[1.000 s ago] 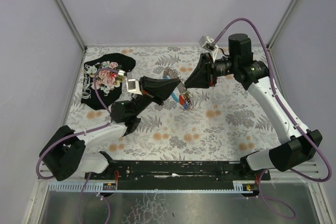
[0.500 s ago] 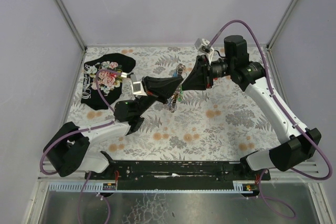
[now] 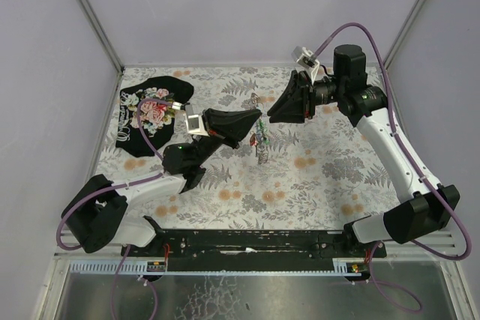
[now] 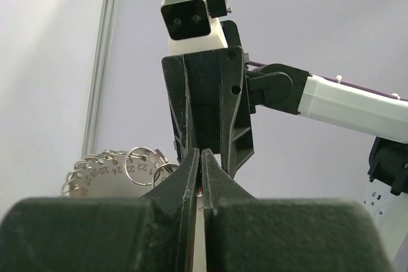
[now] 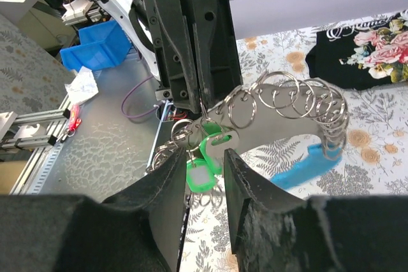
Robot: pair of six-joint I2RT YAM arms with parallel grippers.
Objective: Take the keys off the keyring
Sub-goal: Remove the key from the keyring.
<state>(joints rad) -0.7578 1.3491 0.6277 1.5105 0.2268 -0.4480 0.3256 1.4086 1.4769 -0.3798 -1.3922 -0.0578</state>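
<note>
Seen from the right wrist, the right gripper (image 5: 203, 156) fills the foreground, its two fingers apart with a narrow gap between them. Just past the tips, in line with that gap, hang the keys (image 5: 199, 175), with green plastic heads. They seem to touch neither finger.

Directly beyond, at twelve o'clock, the left gripper (image 5: 200, 107) points back toward the camera. Its fingers are pressed together on the near end of the keyring (image 5: 280, 128).

The keyring's curved grey fob, lined with small rings, runs off toward three o'clock, its long axis crossing the right gripper's line of reach. A light-blue end (image 5: 298, 171) droops toward four o'clock.

The right gripper looks nearer the keys and better placed to pinch one.

Far off at two o'clock, a black floral cloth (image 5: 357, 49) lies on the table (image 5: 382, 151).
</note>
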